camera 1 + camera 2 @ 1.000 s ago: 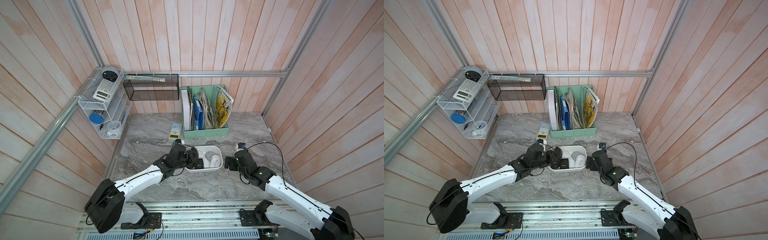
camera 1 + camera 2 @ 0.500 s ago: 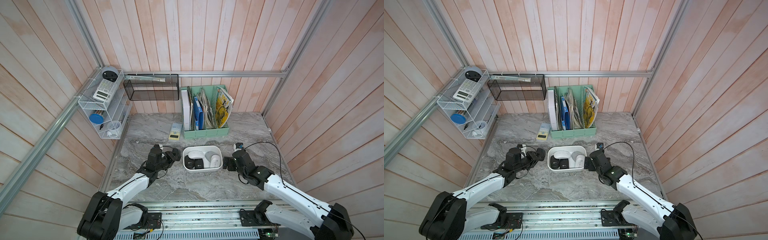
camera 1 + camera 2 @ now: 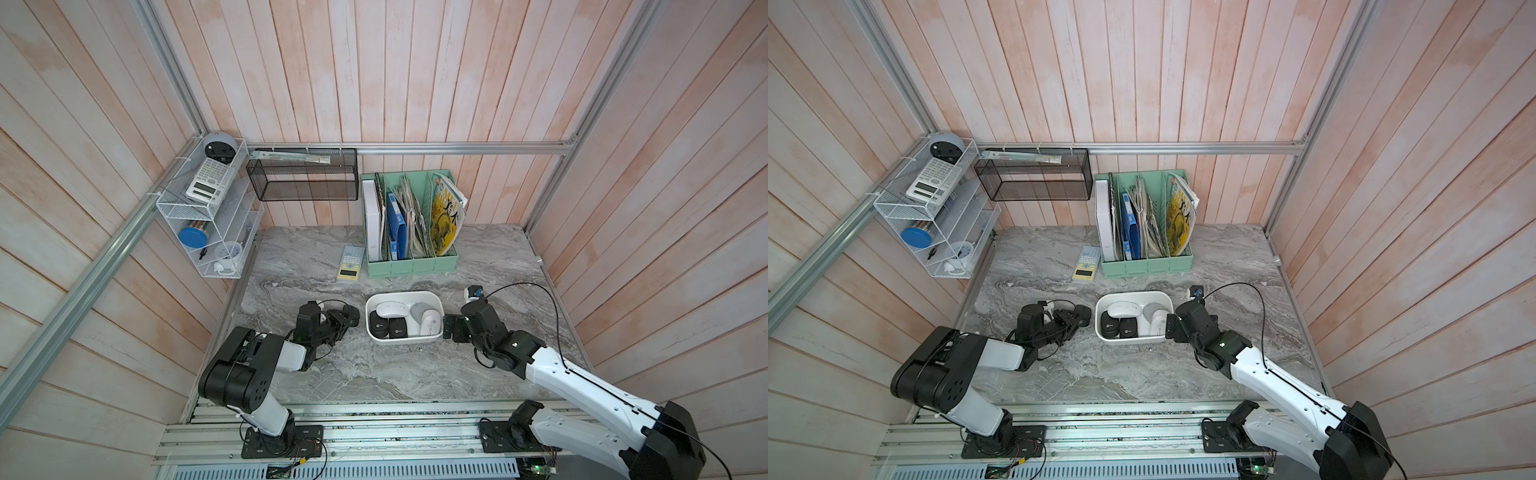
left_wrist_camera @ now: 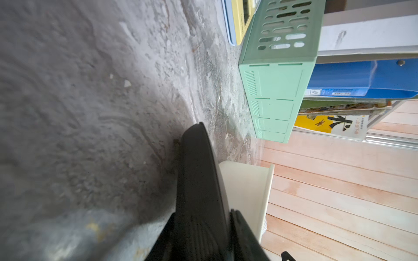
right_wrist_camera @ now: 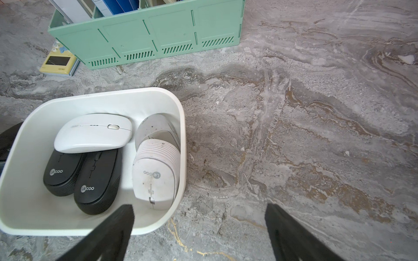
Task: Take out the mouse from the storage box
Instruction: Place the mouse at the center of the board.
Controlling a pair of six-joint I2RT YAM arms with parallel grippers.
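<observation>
Grip of left gripper (image 3: 344, 322) closed on black mouse (image 3: 353, 314), outside storage box (image 3: 405, 340); right gripper (image 5: 199, 210) spread wide, empty. Likely light, stiff, slick-topped; holds best across ribbed flanks.

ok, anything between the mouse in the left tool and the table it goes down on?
Nothing visible. The left tool holds the black mouse outside the box, on its left side, low over bare table. The box wall stands beside it, not under it. Whether mouse and table touch, I cannot tell.
</observation>
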